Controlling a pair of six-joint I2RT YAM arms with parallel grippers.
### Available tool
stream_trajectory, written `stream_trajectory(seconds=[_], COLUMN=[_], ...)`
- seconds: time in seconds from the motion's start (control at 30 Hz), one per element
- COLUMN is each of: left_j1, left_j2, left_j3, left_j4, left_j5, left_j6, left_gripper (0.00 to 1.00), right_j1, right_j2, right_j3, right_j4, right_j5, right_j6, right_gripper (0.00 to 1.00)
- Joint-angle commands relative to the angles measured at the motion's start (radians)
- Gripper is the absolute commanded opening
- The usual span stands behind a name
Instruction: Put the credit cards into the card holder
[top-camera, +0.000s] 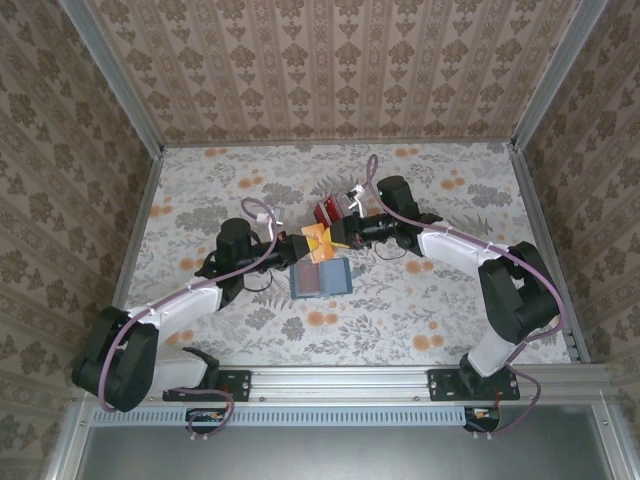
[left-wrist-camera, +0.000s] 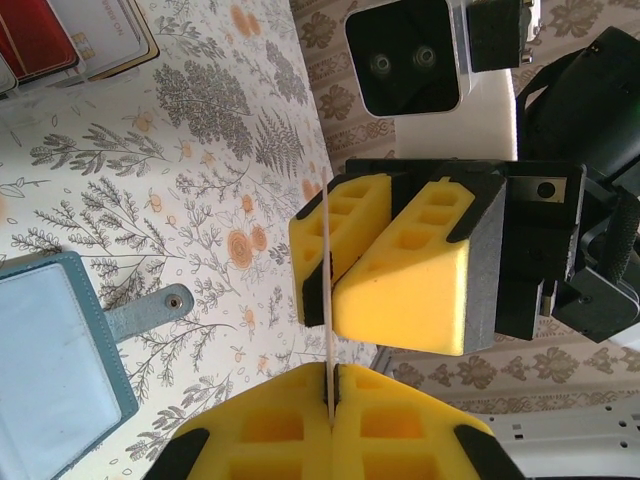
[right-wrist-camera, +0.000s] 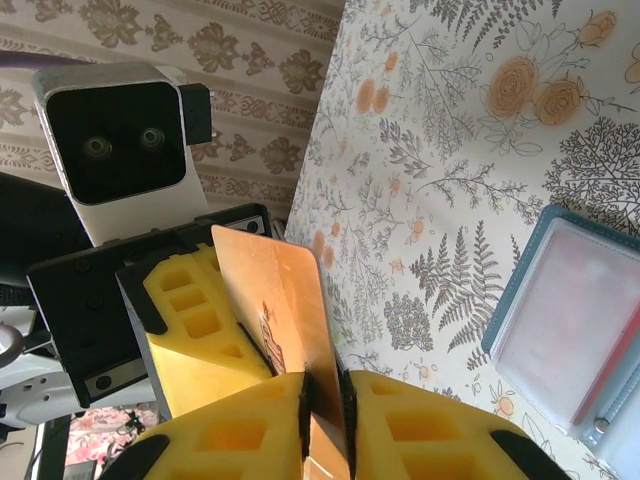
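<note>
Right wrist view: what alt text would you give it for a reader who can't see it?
The right gripper is closing on the bottom edge of a tan-orange credit card that stands upright, and the left gripper is clamped on it from the left. To the right, the teal card holder lies open on the floral table.

Floral-patterned table (top-camera: 430, 300), open teal card holder (top-camera: 320, 279) lying flat mid-table, red credit cards (top-camera: 329, 212) near its far side.
</note>
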Motion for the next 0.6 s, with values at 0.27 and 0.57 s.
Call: stream_trajectory(seconds=[0.27,0.57], left_j1=[0.044,0.132], left_j2=[-0.005,-0.031], left_j3=[0.026,-0.003], left_j4=[-0.105,-0.360], left_j5=[-0.034,-0.144], left_j6=[0.076,0.189], left_gripper=[0.19,0.27], right_j1=[0.003,0.010], right_j2=[-0.026,-0.049], right_j3=[-0.045,-0.190], right_j4=[-0.065,-0.062], right_j5=[0.027,0.284], right_j6=[-0.043,-0.053], right_gripper=[0.02,0.01])
